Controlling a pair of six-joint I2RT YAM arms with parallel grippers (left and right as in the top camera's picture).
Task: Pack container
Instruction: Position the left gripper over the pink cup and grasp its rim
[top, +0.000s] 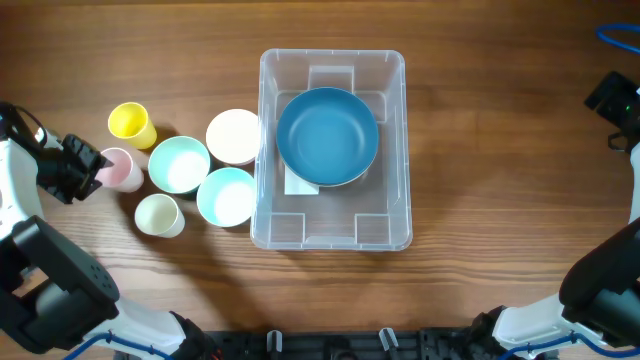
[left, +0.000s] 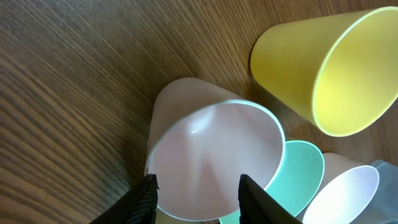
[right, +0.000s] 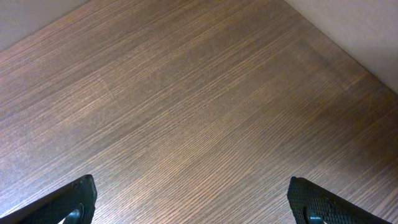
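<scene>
The container is a large clear plastic bin at the table's middle, with a blue bowl lying in it. Left of it stand a pink cup, a yellow cup, a cream cup, a white bowl and two mint bowls. My left gripper is open at the pink cup; its fingers straddle the near part of the rim without a visible grip. My right gripper is open and empty over bare table at the far right.
The yellow cup stands close beside the pink cup, and a mint bowl and the white bowl lie to the right of it. A wall edge runs past the right gripper.
</scene>
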